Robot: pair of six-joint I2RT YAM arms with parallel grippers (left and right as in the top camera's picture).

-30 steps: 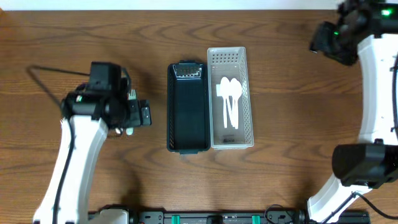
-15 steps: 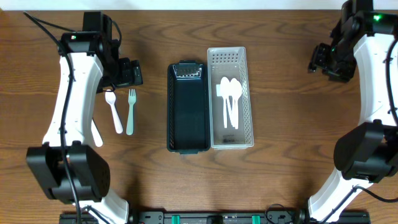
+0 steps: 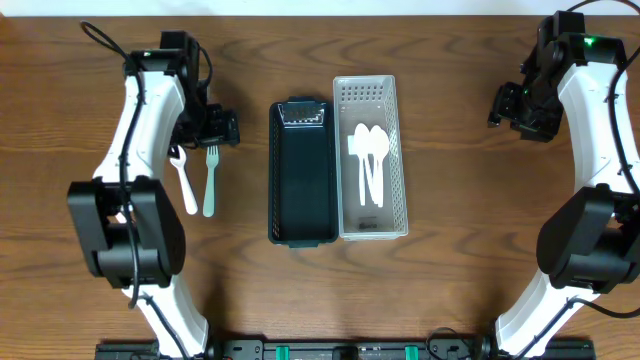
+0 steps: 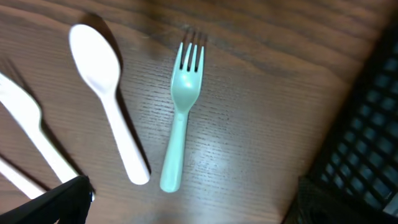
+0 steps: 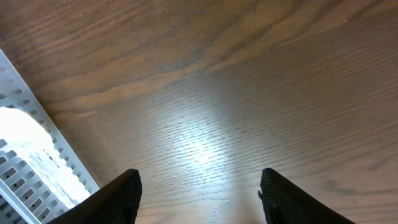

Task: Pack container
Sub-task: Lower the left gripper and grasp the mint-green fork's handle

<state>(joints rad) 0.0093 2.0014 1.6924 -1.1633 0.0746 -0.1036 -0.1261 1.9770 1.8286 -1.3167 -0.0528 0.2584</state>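
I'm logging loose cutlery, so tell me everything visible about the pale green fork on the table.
The pale green fork looks like smooth plastic, one piece: short tines, rounded head, slim handle. It lies flat on the wooden table, between the white spoon and the dark container, touching neither. No gripper holds it.

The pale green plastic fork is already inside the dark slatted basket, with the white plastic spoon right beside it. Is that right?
Not quite. The pale green plastic fork lies on the wooden table, outside the dark slatted basket, with the white plastic spoon right beside it. The overhead view shows this.
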